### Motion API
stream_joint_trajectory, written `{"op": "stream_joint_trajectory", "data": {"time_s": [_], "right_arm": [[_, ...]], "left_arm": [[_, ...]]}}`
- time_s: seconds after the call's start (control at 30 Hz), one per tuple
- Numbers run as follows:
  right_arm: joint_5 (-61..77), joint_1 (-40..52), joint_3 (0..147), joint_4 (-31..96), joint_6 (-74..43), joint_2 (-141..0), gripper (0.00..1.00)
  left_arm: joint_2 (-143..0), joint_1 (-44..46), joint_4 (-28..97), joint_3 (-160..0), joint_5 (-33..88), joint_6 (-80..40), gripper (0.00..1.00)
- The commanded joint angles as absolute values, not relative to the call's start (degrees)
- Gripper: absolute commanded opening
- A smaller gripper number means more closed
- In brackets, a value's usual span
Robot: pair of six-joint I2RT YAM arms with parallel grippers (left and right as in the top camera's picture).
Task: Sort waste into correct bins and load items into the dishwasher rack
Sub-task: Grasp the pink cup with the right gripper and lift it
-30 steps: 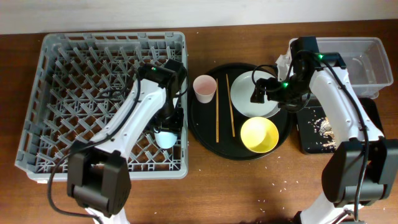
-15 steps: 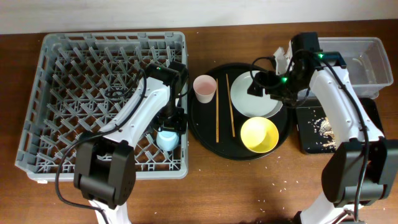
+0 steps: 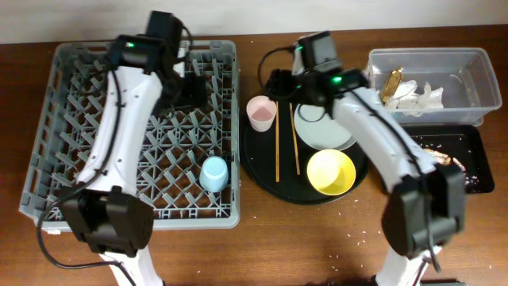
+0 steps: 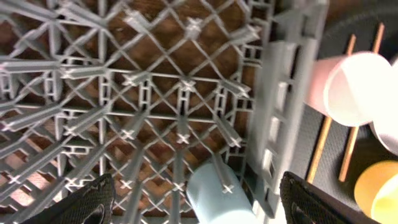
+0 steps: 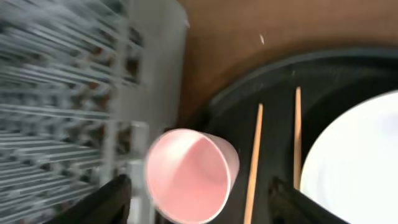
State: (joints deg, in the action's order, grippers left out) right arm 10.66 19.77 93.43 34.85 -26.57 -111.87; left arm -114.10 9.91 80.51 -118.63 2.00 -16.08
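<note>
The light-blue cup (image 3: 213, 173) lies in the grey dishwasher rack (image 3: 71, 119) near its front right corner; it also shows in the left wrist view (image 4: 214, 193). My left gripper (image 3: 193, 86) is open and empty, raised above the rack (image 4: 124, 93). My right gripper (image 3: 279, 83) is open just behind the pink cup (image 3: 261, 113), which shows between its fingers (image 5: 189, 174). Two chopsticks (image 3: 277, 147), the plate (image 3: 317, 131) and the yellow bowl (image 3: 331, 171) sit on the round black tray (image 3: 262, 171).
The clear tub (image 3: 468, 59) at the back right holds the gold wrapper (image 3: 391, 83) and white napkins (image 3: 418, 94). The flat black tray (image 3: 468, 147) in front of it holds brown food scraps (image 3: 435, 155).
My left gripper let go of the light-blue cup, rose and moved to the rack's far side. My right arm swung left from the plate to the pink cup.
</note>
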Motion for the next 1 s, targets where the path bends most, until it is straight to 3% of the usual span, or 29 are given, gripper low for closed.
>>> {"op": "stream_joint_trajectory", "data": {"time_s": [0.0, 0.1, 0.3, 0.33, 0.57, 0.63, 0.73, 0.87, 0.97], "right_arm": [[5.30, 20.75, 93.95, 34.87, -29.10, -117.27, 0.66], [5.32, 20.71, 93.95, 34.85, -29.28, -120.42, 0.57], [5.34, 20.71, 93.86, 35.00, -29.26, -122.30, 0.27], [5.63, 20.45, 93.89, 35.11, -29.26, -122.04, 0.04], [16.05, 15.05, 93.97, 40.34, -28.73, -115.39, 0.04], [22.90, 12.45, 93.97, 41.95, -26.50, -112.36, 0.04], [39.11, 7.81, 93.97, 43.53, -21.26, -108.40, 0.04], [62.48, 3.97, 93.78, 41.12, -16.67, -107.61, 0.04], [70.70, 4.01, 93.73, 37.10, -16.73, -107.61, 0.04]], "left_arm": [[-114.15, 8.43, 80.36, -119.24, 3.42, -16.64, 0.84], [-114.21, 8.40, 79.72, -119.20, 3.44, -16.64, 0.84], [-114.21, 8.45, 79.50, -119.20, 3.44, -16.69, 0.84], [-114.21, 8.45, 79.35, -119.20, 3.46, -16.67, 0.84], [-114.21, 8.14, 78.96, -119.20, 10.90, -16.64, 0.85], [-114.21, 7.40, 78.22, -119.17, 17.06, -15.75, 0.92], [-114.21, 5.96, 75.90, -118.85, 33.36, -8.14, 0.99], [-114.54, 4.38, 71.57, -116.14, 58.81, 2.07, 0.99], [-114.72, 3.60, 67.64, -111.92, 71.59, 3.57, 0.99]]}}
